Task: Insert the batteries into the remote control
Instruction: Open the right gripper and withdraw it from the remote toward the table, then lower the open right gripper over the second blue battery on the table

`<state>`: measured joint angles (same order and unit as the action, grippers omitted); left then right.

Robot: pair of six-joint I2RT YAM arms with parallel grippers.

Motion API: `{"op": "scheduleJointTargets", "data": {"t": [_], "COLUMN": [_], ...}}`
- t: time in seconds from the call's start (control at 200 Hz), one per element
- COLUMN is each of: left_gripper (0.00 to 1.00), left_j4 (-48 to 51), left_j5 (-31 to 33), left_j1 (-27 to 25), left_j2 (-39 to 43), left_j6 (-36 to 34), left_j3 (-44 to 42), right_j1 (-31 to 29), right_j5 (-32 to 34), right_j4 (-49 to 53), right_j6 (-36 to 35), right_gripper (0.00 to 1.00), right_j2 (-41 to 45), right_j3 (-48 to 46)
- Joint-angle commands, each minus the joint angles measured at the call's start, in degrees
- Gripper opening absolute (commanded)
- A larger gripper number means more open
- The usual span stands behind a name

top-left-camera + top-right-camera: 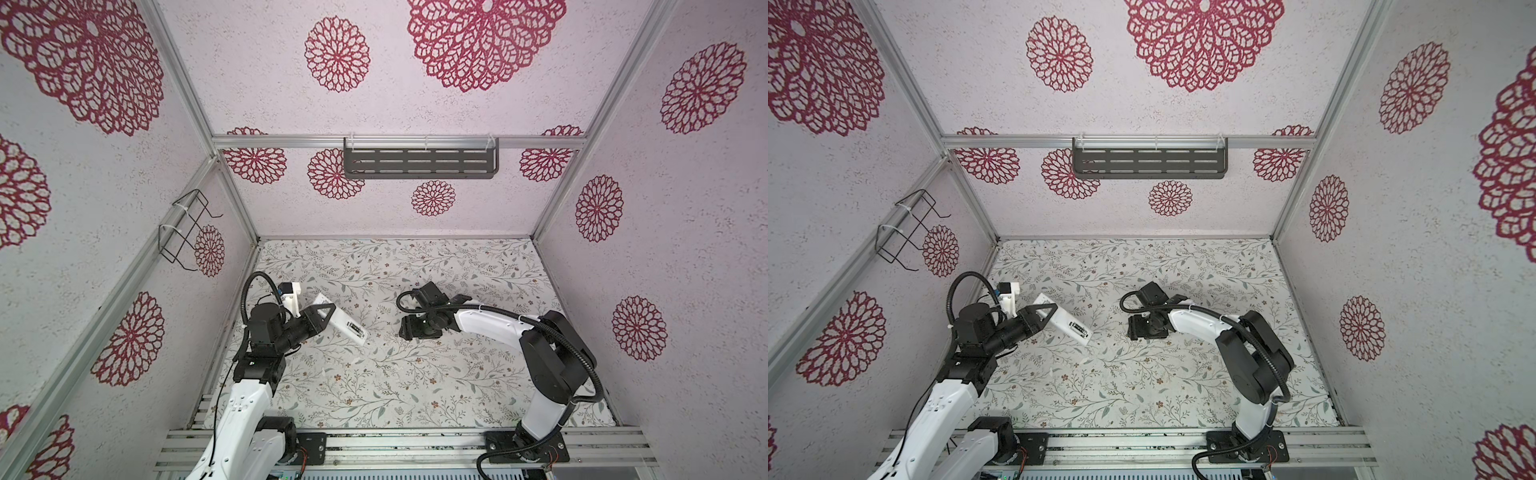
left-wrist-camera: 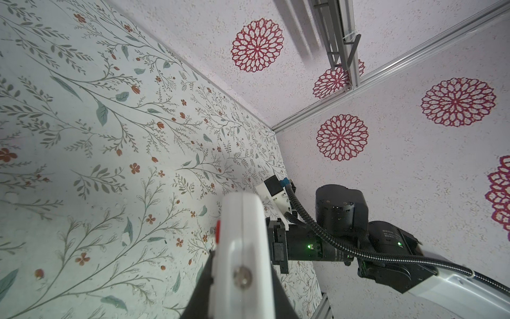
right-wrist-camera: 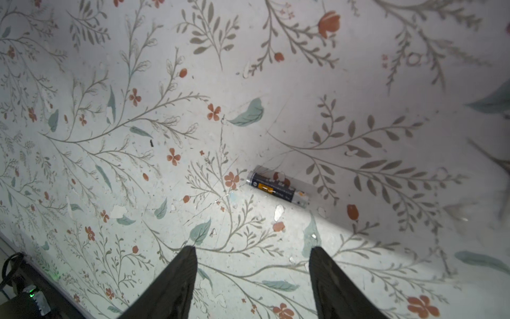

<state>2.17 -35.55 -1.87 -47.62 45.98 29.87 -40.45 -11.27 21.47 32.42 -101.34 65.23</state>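
Since the left jaws are clenched on the slim white plastic remote control [image 1: 345, 323], raised over the floral-papered tabletop [image 1: 415, 374], the right jaws (spread, empty) should straddle the small dark silver-ended cylindrical battery [image 3: 277, 187] lying ahead, squeezing across its width.

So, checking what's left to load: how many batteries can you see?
1: the battery lies on the table, just ahead of the open right gripper; others may be hidden.

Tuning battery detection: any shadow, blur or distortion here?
Right wrist view: small dark cylindrical battery sits in shadow, yet sharp; one image edge smeared. Left wrist view: slim white plastic remote control looms close, soft. Both top views: metal frame rails splay, wide-angle.
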Motion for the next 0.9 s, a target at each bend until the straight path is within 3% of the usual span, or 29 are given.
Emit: {"op": "scheduleJointTargets", "data": {"t": [0.0,0.58,0.895], "left_gripper": [0.05,0.06,0.06], "left_j4": [-2.35,-3.41,-3.32], "left_j5": [-1.13,-2.07,-1.72], "left_j1": [0.11,0.11,0.15], "left_j2": [0.92,1.22,2.35], "left_j6": [0.34,0.87,0.76], "left_j3": [-0.6,-0.77,-1.13], "right_j1": [-0.16,-0.09,-0.28], "right_j5": [1.86,-0.07,0.19], "right_j4": [0.34,-3.25,-3.56], "right_j6": [3.89,5.04,5.49], "right_gripper": [0.68,0.68,0.63], "right_j2": [0.45,-2.48,-4.72], "right_j3": [0.98,0.77,1.96]}}
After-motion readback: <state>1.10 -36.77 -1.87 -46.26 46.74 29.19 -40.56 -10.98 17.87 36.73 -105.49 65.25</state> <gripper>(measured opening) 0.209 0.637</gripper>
